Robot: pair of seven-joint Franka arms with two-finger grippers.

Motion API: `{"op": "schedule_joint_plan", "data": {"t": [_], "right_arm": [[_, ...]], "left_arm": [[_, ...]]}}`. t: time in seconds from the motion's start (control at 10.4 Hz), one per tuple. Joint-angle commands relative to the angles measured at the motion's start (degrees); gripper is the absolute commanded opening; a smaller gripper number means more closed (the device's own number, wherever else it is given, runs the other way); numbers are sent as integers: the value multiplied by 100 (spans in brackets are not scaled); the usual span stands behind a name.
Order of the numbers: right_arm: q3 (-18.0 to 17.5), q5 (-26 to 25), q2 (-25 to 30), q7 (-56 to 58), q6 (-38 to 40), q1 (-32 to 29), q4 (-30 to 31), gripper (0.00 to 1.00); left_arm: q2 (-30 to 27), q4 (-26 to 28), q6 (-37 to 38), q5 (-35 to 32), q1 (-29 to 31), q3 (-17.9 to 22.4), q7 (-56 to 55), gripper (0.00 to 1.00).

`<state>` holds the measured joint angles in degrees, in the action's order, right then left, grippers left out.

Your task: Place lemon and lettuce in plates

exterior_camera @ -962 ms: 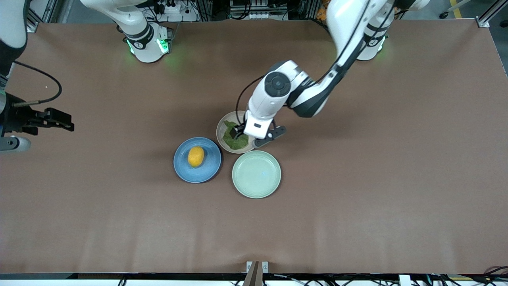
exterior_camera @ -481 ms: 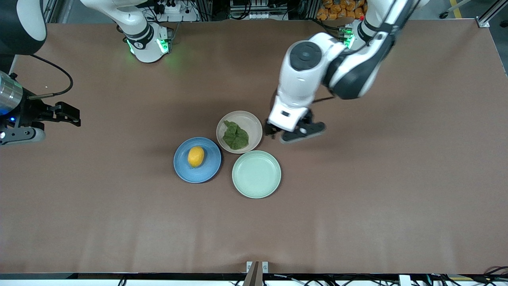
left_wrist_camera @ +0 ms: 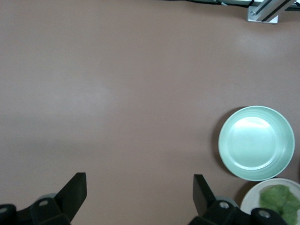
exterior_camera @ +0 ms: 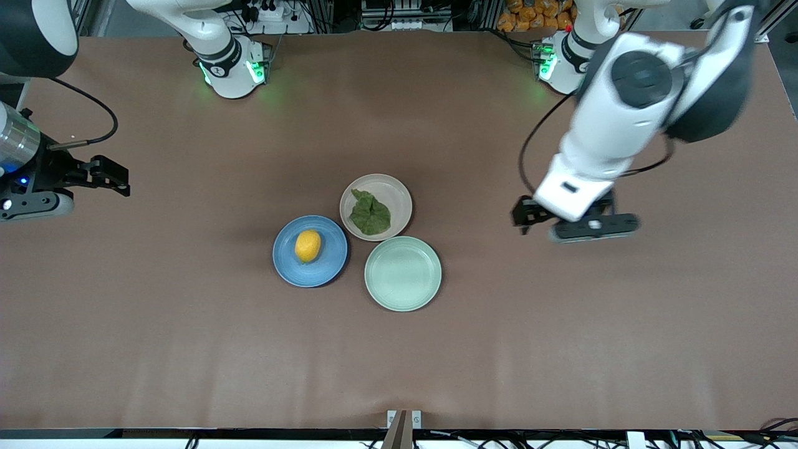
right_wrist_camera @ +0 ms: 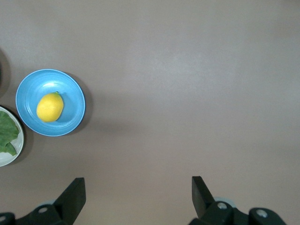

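Observation:
The yellow lemon (exterior_camera: pixel 308 246) lies in the blue plate (exterior_camera: pixel 324 269), also seen in the right wrist view as the lemon (right_wrist_camera: pixel 49 107) in the blue plate (right_wrist_camera: pixel 28 89). The dark green lettuce (exterior_camera: pixel 370 213) lies in the beige plate (exterior_camera: pixel 399 196), which touches the blue one. My left gripper (exterior_camera: pixel 570 223) hangs open and empty over bare table toward the left arm's end; its own view shows the left gripper (left_wrist_camera: pixel 139 185) with nothing between the fingers. My right gripper (exterior_camera: pixel 72 193) is open and empty over the table's right-arm end, and shows in its own view as the right gripper (right_wrist_camera: pixel 138 187).
An empty mint-green plate (exterior_camera: pixel 403 273) sits nearest the front camera, touching the beige plate; the left wrist view shows the mint plate (left_wrist_camera: pixel 256 143) beside the lettuce (left_wrist_camera: pixel 281 199). Brown tabletop spreads all round the three plates.
My left gripper has lifted off the lettuce in the beige plate and swung far toward the left arm's end. The lettuce stays in the plate. The right gripper drifted only slightly.

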<state>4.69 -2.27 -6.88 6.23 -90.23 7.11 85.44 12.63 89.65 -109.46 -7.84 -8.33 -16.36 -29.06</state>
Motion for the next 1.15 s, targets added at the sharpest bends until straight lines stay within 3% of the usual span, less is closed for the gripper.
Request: {"op": "schedule_joint_plan", "data": {"t": [0.0,0.29,0.48,0.77,1.06], "right_arm": [[-135,7,204,-60,-118,-157,236,100],[-144,42,204,-87,-100,-158,210,100],[-144,25,178,-78,-117,-166,157,100],[-109,-46,196,-60,-118,-201,105,100],[101,42,213,-69,-4,-263,-9,100]], "left_arm": [[-461,71,450,387,506,71,1231,100],[-910,44,1127,696,649,545,1832,100],[-937,-245,1584,635,640,634,1842,100],[-1113,-307,1804,635,570,1020,1921,100],[-1192,-290,1850,705,613,1082,2088,100]]}}
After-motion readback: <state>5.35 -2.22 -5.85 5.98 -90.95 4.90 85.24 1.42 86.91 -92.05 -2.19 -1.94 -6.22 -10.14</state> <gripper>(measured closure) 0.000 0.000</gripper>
